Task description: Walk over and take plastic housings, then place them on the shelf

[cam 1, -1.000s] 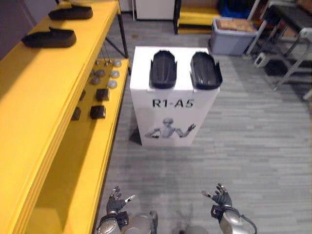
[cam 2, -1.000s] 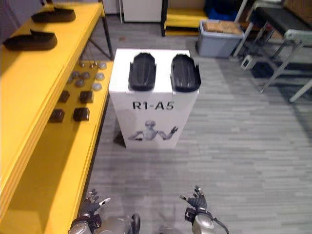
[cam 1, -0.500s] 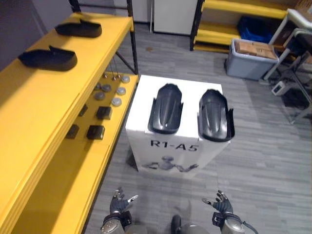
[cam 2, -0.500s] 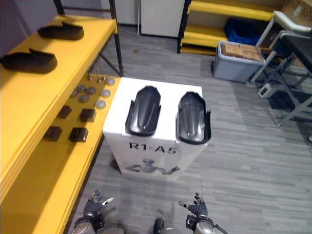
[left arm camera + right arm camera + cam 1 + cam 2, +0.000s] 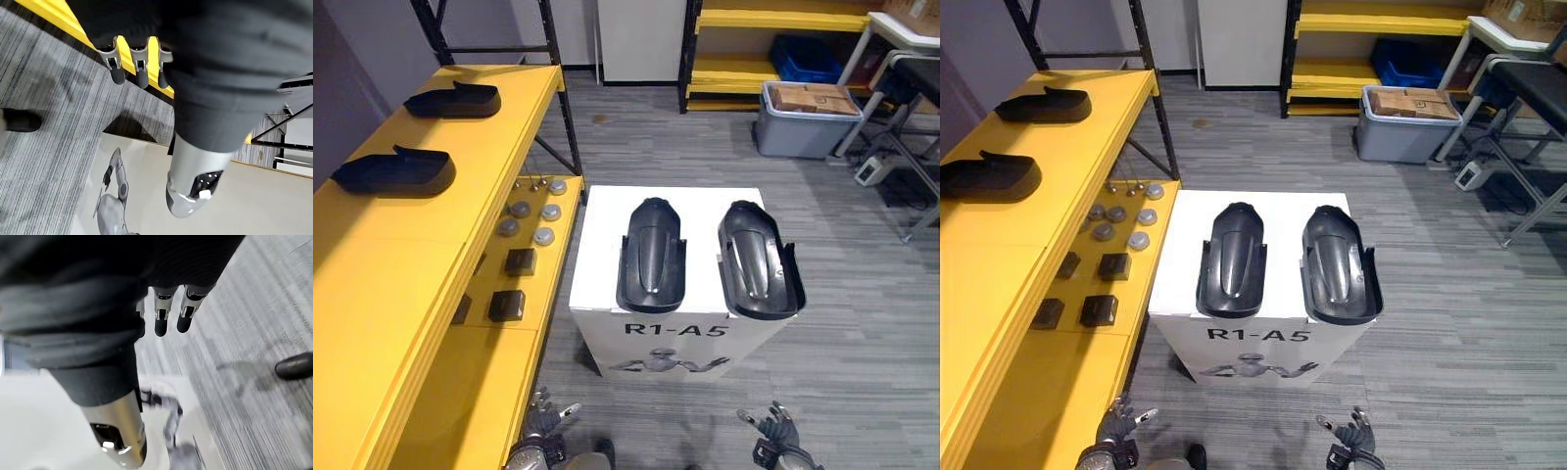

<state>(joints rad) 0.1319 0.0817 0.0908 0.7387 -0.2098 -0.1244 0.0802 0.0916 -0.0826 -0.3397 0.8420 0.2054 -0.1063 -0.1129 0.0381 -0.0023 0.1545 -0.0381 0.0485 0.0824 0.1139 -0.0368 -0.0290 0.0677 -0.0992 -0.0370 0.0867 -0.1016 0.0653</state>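
Note:
Two black plastic housings lie side by side on top of a white box point(image 5: 597, 220): the left housing point(image 5: 651, 254) and the right housing point(image 5: 760, 259). Two more black housings point(image 5: 394, 171) point(image 5: 453, 99) rest on the yellow shelf's top board point(image 5: 460, 186) at the left. My left hand point(image 5: 542, 419) hangs low at the bottom edge, fingers relaxed and empty. My right hand point(image 5: 773, 428) hangs at the bottom right, also open and empty. In the wrist views the left hand's fingers point(image 5: 140, 66) and the right hand's fingers point(image 5: 161, 318) are straight above the floor and the box's front.
The shelf's lower board point(image 5: 489, 392) carries round grey discs point(image 5: 531, 210) and small black blocks point(image 5: 513, 284). A grey bin point(image 5: 806, 122) with cardboard boxes stands at the back right beside another yellow rack point(image 5: 773, 20). Metal table legs point(image 5: 901, 147) stand far right.
The camera has moved closer to the white box and higher over it; the box and housings now sit nearer the picture's middle. Both hands stay low, open and empty.

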